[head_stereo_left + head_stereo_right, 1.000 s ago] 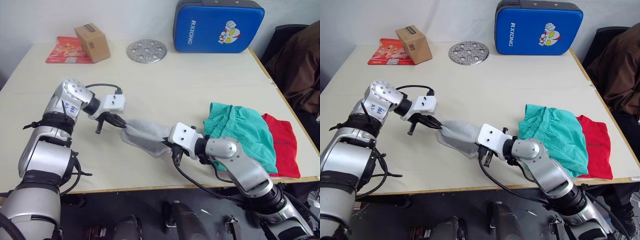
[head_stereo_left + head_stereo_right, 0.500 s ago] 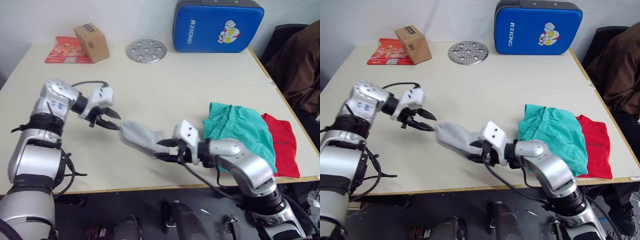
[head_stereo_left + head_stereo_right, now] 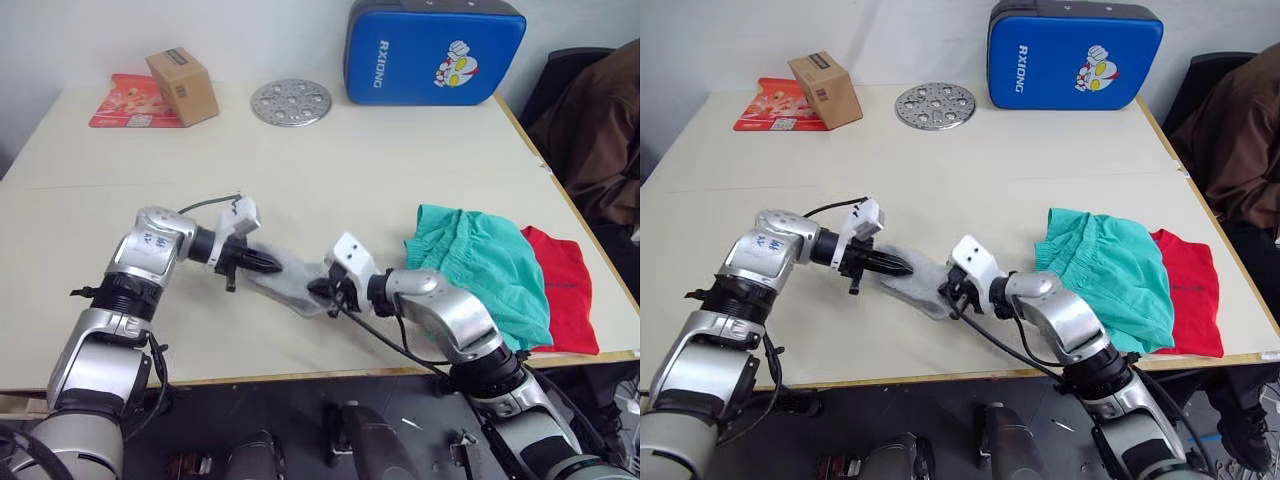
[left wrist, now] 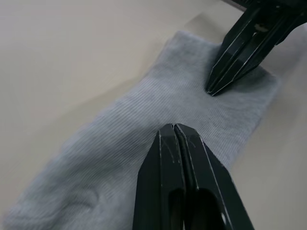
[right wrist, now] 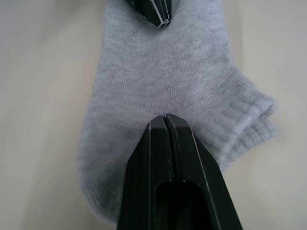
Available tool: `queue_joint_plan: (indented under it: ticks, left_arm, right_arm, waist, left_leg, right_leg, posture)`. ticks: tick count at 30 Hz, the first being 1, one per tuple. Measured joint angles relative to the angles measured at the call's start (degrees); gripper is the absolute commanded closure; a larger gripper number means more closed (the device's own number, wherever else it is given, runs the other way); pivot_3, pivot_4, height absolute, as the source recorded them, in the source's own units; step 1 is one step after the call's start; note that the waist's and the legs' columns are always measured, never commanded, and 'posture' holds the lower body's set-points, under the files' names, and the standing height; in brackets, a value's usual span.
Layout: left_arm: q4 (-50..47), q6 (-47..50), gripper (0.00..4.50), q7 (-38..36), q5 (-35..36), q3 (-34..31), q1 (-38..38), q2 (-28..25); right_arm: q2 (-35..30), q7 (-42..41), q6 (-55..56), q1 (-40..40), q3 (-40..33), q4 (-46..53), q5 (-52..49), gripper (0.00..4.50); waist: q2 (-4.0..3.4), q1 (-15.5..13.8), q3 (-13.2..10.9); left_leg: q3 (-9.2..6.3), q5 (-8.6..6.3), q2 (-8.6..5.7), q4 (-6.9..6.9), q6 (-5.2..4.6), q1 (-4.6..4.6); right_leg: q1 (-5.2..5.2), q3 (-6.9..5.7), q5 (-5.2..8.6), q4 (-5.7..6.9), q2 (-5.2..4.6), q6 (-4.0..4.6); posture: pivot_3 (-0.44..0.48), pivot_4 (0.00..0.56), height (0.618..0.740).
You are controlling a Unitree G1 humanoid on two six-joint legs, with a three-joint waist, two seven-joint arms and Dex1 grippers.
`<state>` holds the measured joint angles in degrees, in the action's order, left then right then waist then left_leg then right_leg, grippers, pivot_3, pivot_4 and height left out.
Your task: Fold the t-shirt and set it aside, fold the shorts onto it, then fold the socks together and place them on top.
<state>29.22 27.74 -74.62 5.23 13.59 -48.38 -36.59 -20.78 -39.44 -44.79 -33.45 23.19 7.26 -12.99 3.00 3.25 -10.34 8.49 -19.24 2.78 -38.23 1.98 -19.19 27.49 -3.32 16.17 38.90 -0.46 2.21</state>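
The light grey socks lie flat on the table between my two grippers. My left gripper is shut, its tips resting on top of the socks with no cloth between them. My right gripper is shut too, its tips touching the socks from the opposite end, a short gap from the left tips. The teal shorts lie bunched at the table's right, on top of the folded red t-shirt, which sticks out beyond them by the right edge.
A blue padded case, a perforated metal disc, a cardboard box and a red packet stand along the far side. A person in a brown jacket is beside the table's right edge.
Both grippers have moved inward over the socks from either end. The left gripper has shut and come right; the right gripper has swung left. The socks now lie flat.
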Motion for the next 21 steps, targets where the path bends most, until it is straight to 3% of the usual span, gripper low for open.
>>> queue_joint_plan:
  ticks: [6, 10, 17, 21]
  left_arm:
    - [0.1, -4.0, 4.49, 2.1, -2.2, -0.4, 2.1, -6.6]
    - [-2.5, 3.1, 4.49, 4.8, 0.1, -5.6, 4.9, -8.1]
    - [-20.4, 31.3, 2.36, 10.5, 13.7, -22.3, 17.0, -10.8]
    - [-26.4, 45.8, 1.03, 17.7, 18.5, -28.5, 21.0, -6.5]
  right_arm:
    - [-2.0, -1.9, 2.0, 0.6, 0.2, 0.2, 0.6, 4.50]
    - [-1.9, -2.1, 2.2, 0.7, -0.2, 0.2, 0.6, 4.50]
    - [-0.5, -2.2, 2.4, 0.2, -0.6, -1.1, 0.8, 4.50]
    - [-0.2, -2.4, 2.7, 0.0, -0.8, -2.1, 1.1, 4.50]
  waist:
    - [0.08, 0.0, 0.1]
    - [0.09, -0.1, 0.1]
    - [0.12, 0.1, 0.1]
    - [0.19, -0.3, 0.2]
  left_leg:
    - [-0.01, 0.00, 0.01, 0.01, 0.02, 0.12]
    - [-0.04, 0.01, 0.02, -0.01, 0.03, 0.04]
    - [-0.09, 0.03, 0.03, 0.02, 0.08, 0.06]
    - [-0.16, 0.04, -0.01, 0.00, 0.06, 0.02]
  right_leg:
    - [-0.10, 0.00, 0.00, 0.02, 0.00, 0.00]
    - [-0.06, 0.00, 0.00, 0.03, -0.01, 0.00]
    - [-0.03, 0.00, 0.03, 0.07, 0.01, 0.05]
    - [-0.08, 0.00, 0.03, 0.04, -0.01, 0.04]
  posture:
    - [0.000, 0.150, 0.740]
    - [0.000, 0.150, 0.740]
    - [0.000, 0.150, 0.740]
    - [0.000, 0.150, 0.740]
